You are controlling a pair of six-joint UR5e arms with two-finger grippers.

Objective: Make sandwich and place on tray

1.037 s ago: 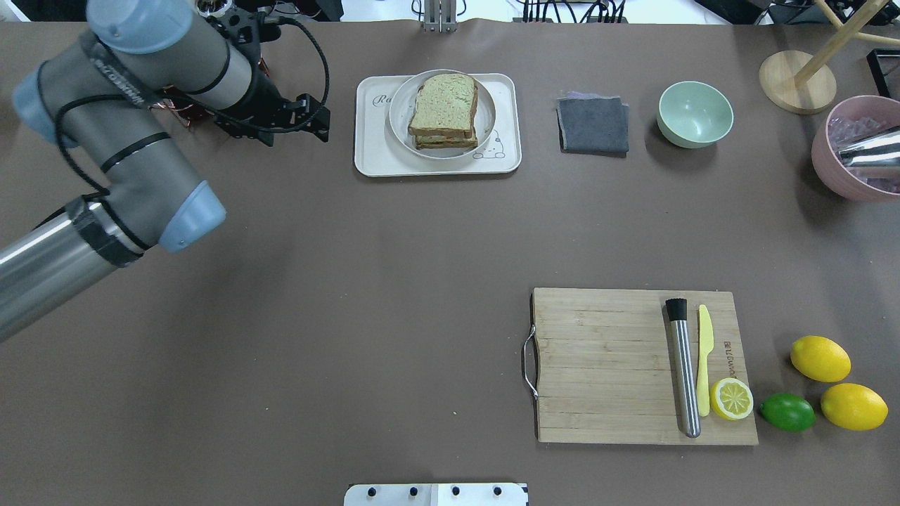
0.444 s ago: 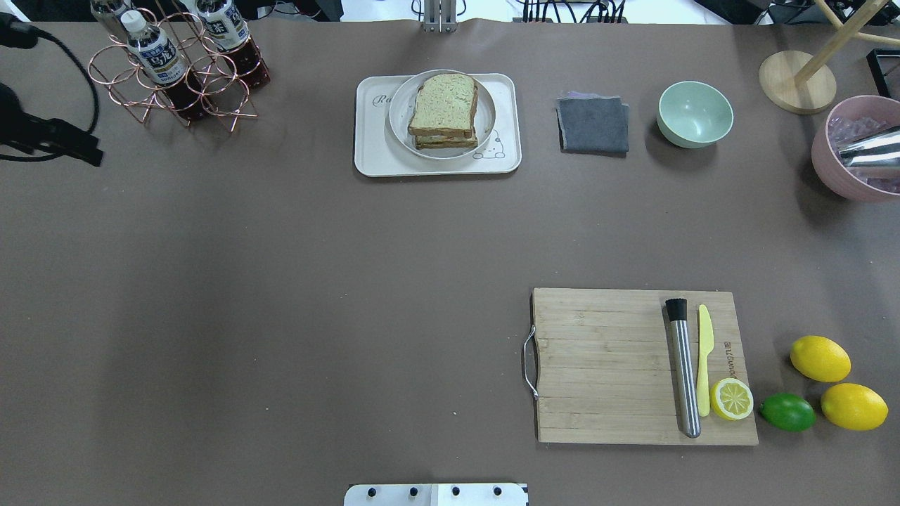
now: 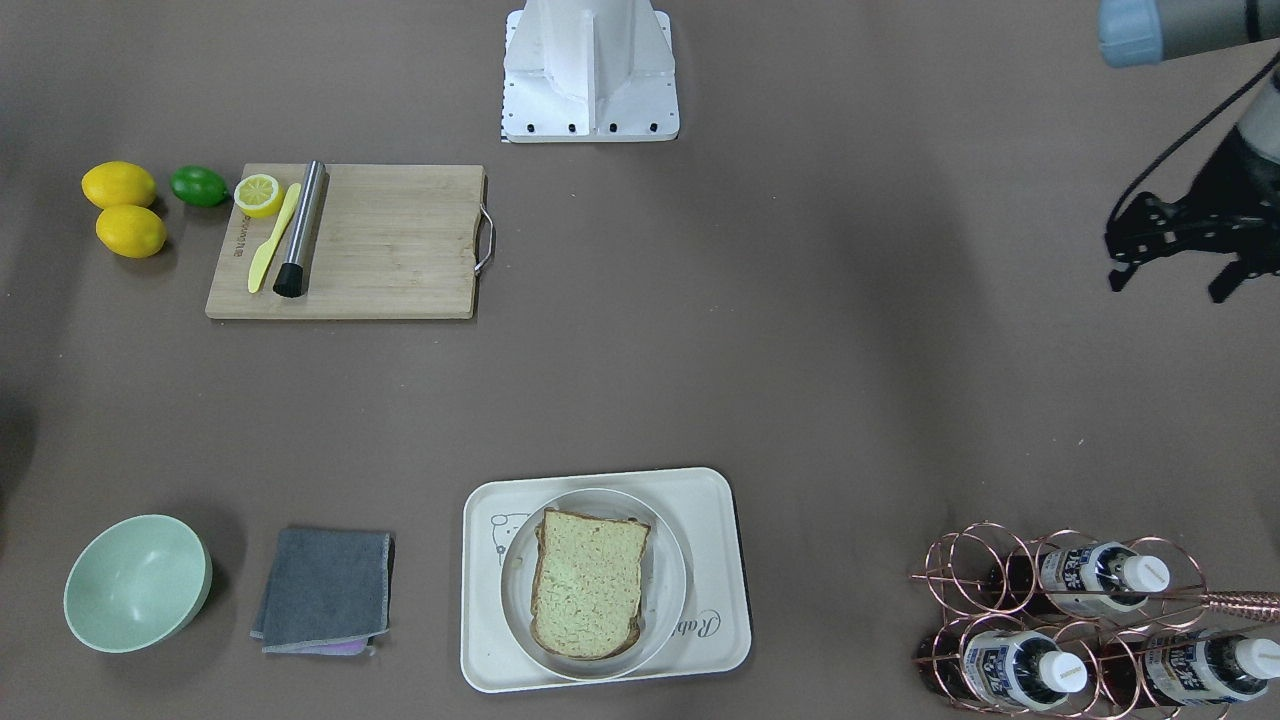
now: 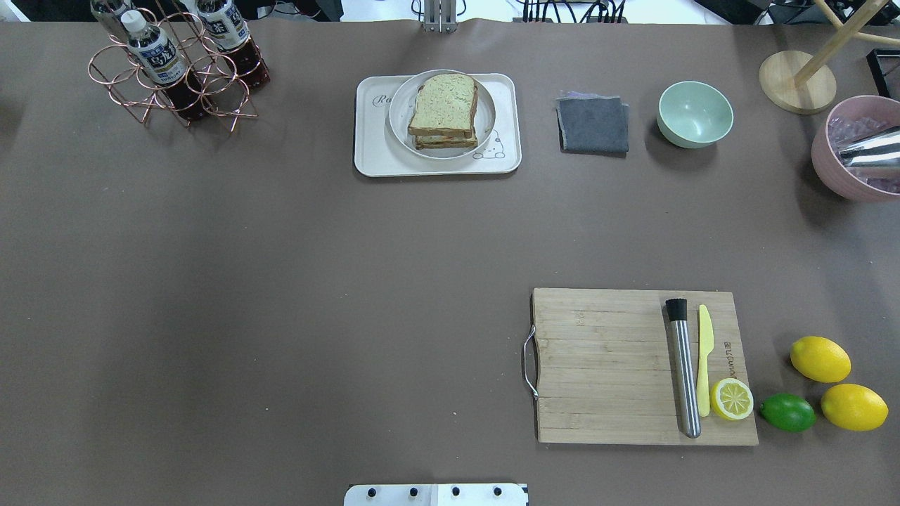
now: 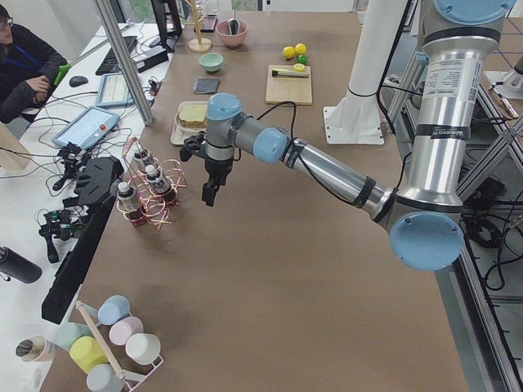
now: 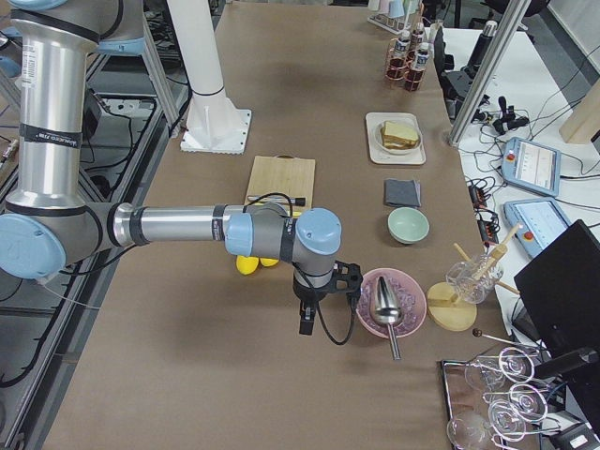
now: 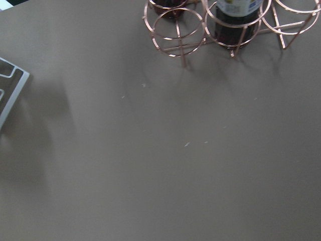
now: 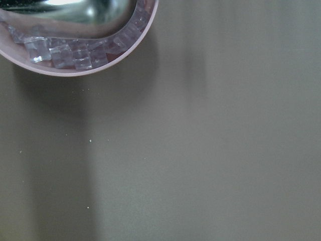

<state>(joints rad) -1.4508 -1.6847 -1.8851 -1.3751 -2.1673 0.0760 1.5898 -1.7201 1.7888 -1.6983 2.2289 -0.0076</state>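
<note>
The sandwich (image 4: pixel 443 105), two pale brown-crusted bread slices stacked, lies on a round grey plate (image 4: pixel 397 123) that stands on the cream tray (image 4: pixel 369 158) at the far middle of the table. It also shows in the front-facing view (image 3: pixel 588 583). Only a thin edge of the filling shows between the slices. My left gripper (image 3: pixel 1168 288) is open and empty, hanging above bare table off the left side, near the bottle rack and far from the tray. My right gripper (image 6: pixel 305 323) hangs beside the pink bowl; it is open.
A copper rack of bottles (image 4: pixel 172 70) stands far left. A grey cloth (image 4: pixel 594 125), a green bowl (image 4: pixel 695 114) and a pink bowl of ice with a metal scoop (image 4: pixel 854 151) stand far right. A cutting board (image 4: pixel 605 365) carries a muddler, a knife and a lemon half, with lemons (image 4: pixel 819 358) beside it.
My left arm has pulled back to the left, out of the overhead view, uncovering the bottle rack. The sandwich, plate and tray have not moved.
</note>
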